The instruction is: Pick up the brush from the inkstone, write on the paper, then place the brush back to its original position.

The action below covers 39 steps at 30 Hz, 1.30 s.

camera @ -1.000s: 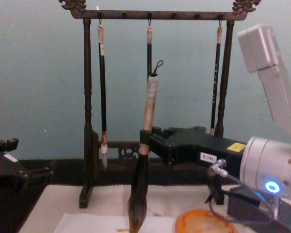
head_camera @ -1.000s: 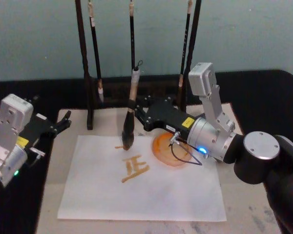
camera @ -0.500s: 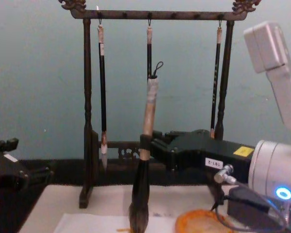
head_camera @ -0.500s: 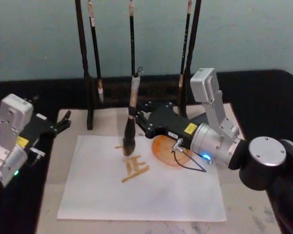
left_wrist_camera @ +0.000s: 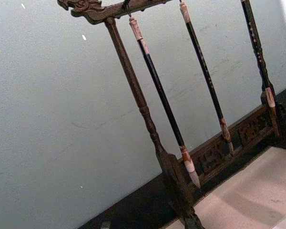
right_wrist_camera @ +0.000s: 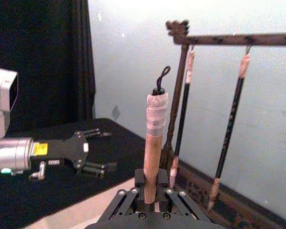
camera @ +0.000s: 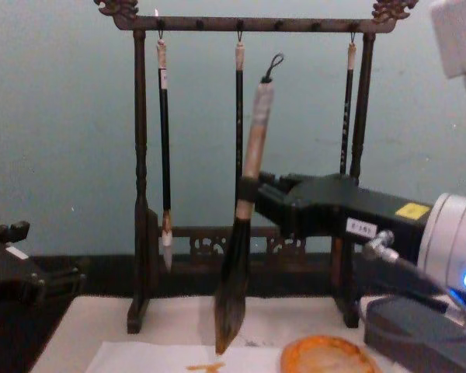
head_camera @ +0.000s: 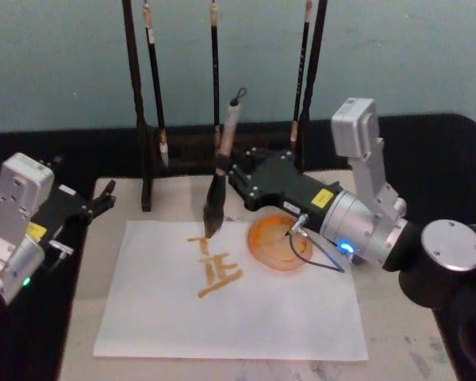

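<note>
My right gripper [head_camera: 227, 176] is shut on the brush [head_camera: 225, 147], gripping its thick beige handle [camera: 253, 155] above the dark section. The brush leans with its top toward the right. Its grey-brown bristles [camera: 227, 318] hang just over the far edge of the white paper [head_camera: 246, 313], beside orange strokes [head_camera: 216, 271]. In the right wrist view the handle [right_wrist_camera: 154, 143] rises between the closed fingers, black loop on top. The orange inkstone dish [head_camera: 279, 242] lies right of the tip, under the right arm. My left gripper [head_camera: 103, 198] rests open at the mat's left edge.
A dark wooden rack [camera: 140, 194] with three thin black-handled brushes [camera: 164, 140] stands right behind the paper, close to the held brush. A beige mat [head_camera: 81, 317] lies under the paper on a black tablecloth. The front half of the paper is bare.
The right gripper has risen, tilting the brush. The tip has lifted off the paper, where a new short orange stroke shows above the character.
</note>
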Each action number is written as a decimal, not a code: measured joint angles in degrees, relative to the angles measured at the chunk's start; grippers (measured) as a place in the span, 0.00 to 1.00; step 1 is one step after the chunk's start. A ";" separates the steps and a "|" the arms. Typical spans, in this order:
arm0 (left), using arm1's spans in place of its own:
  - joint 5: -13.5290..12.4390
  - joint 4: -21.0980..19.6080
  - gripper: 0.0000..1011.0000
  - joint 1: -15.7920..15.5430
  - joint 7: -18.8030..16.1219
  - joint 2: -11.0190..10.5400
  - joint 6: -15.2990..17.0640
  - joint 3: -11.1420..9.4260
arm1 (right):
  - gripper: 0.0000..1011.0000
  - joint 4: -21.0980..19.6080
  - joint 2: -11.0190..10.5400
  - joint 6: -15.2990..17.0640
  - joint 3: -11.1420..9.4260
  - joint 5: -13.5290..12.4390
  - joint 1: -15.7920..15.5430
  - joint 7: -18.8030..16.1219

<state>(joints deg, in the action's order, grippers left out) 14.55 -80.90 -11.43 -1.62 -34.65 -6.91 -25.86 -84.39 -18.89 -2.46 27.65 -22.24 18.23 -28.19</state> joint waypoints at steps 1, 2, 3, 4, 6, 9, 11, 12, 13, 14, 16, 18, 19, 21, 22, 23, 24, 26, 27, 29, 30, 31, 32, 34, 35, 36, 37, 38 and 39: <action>0.00 0.00 1.00 0.00 0.00 0.00 0.00 0.00 | 0.16 0.00 0.00 0.00 0.00 0.00 0.00 0.00; 0.00 0.00 1.00 0.00 0.00 0.00 0.00 0.00 | 0.16 -0.46 -0.12 -0.15 -0.41 -0.34 -0.22 0.12; 0.00 0.00 1.00 0.00 0.00 0.00 0.00 0.00 | 0.16 -0.61 -0.17 -0.20 -0.57 -0.50 -0.32 0.16; 0.00 0.00 1.00 0.00 0.00 0.00 0.00 0.00 | 0.16 -1.04 -0.29 -0.29 -1.06 -0.98 -0.59 0.26; 0.00 0.00 1.00 0.00 0.00 0.00 0.00 0.00 | 0.16 -1.72 -0.52 -0.34 -1.88 -1.94 -1.09 0.46; 0.00 0.00 1.00 0.00 0.00 0.00 0.00 0.00 | 0.16 -2.71 -0.88 -0.53 -3.25 -3.32 -2.02 0.87; 0.00 0.00 1.00 0.00 0.00 0.00 0.00 0.00 | 0.16 -3.25 -1.06 -0.55 -3.99 -4.28 -2.58 1.05; 0.00 0.00 1.00 0.00 0.00 0.00 0.00 0.00 | 0.16 -3.49 -1.16 -0.54 -4.36 -4.86 -2.88 1.11; 0.00 0.00 1.00 0.00 0.00 0.00 0.00 0.00 | 0.16 -3.90 -1.34 -0.41 -5.29 -6.18 -3.52 1.21; 0.00 0.00 1.00 0.00 0.00 0.00 0.00 0.00 | 0.16 -4.06 -1.42 -0.25 -5.78 -7.01 -3.85 1.23; 0.00 0.00 1.00 0.00 0.00 0.00 0.00 0.00 | 0.16 -4.25 -1.55 0.11 -6.63 -8.54 -4.44 1.27; 0.00 0.00 1.00 0.00 0.00 0.00 0.00 0.00 | 0.16 -4.50 -1.76 0.84 -8.19 -11.24 -5.47 1.46; 0.00 0.00 1.00 0.00 0.00 0.00 0.00 0.00 | 0.16 -4.58 -1.82 1.07 -8.65 -12.10 -5.82 1.54; 0.00 0.00 1.00 0.00 0.00 0.00 0.00 0.00 | 0.16 -4.64 -2.01 1.86 -10.16 -14.95 -6.79 1.91; 0.00 0.00 1.00 0.00 0.00 0.00 0.00 0.00 | 0.16 -4.64 -2.12 2.41 -11.14 -16.88 -7.44 2.13; 0.00 0.00 1.00 0.00 0.00 0.00 0.00 0.00 | 0.16 -4.64 -2.12 2.41 -11.14 -16.88 -7.44 2.13; 0.00 0.00 1.00 0.00 0.00 0.00 0.00 0.00 | 0.16 -4.55 -2.20 2.94 -12.09 -18.78 -7.98 2.36; 0.00 0.00 1.00 0.00 0.00 0.00 0.00 0.00 | 0.16 -4.25 -2.30 3.78 -13.32 -21.37 -8.77 2.54; 0.00 0.00 1.00 0.00 0.00 0.00 0.00 0.00 | 0.16 -4.11 -2.30 4.11 -13.81 -22.30 -9.05 2.63; 0.00 0.00 1.00 0.00 0.00 0.00 0.00 0.00 | 0.16 -3.72 -2.32 4.69 -14.60 -24.13 -9.46 2.78; 0.00 0.00 1.00 0.00 0.00 0.00 0.00 0.00 | 0.16 -3.26 -2.32 5.26 -15.18 -25.70 -9.77 2.90; 0.00 0.00 1.00 0.00 0.00 0.00 0.00 0.00 | 0.16 -2.95 -2.30 5.59 -15.49 -26.53 -9.89 2.93; 0.00 0.00 1.00 0.00 0.00 0.00 0.00 0.00 | 0.16 -2.22 -2.23 6.48 -16.10 -28.33 -10.07 3.03; 0.00 0.00 1.00 0.00 0.00 0.00 0.00 0.00 | 0.16 -1.55 -2.09 7.27 -16.57 -29.87 -10.17 3.21; 0.00 0.00 1.00 0.00 0.00 0.00 0.00 0.00 | 0.16 -1.15 -2.02 7.74 -16.79 -30.72 -10.19 3.32; 0.00 0.00 1.00 0.00 0.00 0.00 0.00 0.00 | 0.16 -0.19 -1.88 8.58 -17.16 -32.17 -10.19 3.54; 0.00 0.00 1.00 0.00 0.00 0.00 0.00 0.00 | 0.16 0.23 -1.80 9.02 -17.29 -32.89 -10.19 3.68; 0.00 0.00 1.00 0.00 0.00 0.00 0.00 0.00 | 0.16 0.69 -1.70 9.39 -17.43 -33.53 -10.15 3.77; 0.00 0.00 1.00 0.00 0.00 0.00 0.00 0.00 | 0.16 1.61 -1.56 10.07 -17.66 -34.75 -9.99 3.96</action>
<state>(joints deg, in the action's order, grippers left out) 14.55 -80.90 -11.43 -1.62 -34.65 -6.91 -25.86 -82.78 -20.45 7.61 9.99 -57.00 8.24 -24.23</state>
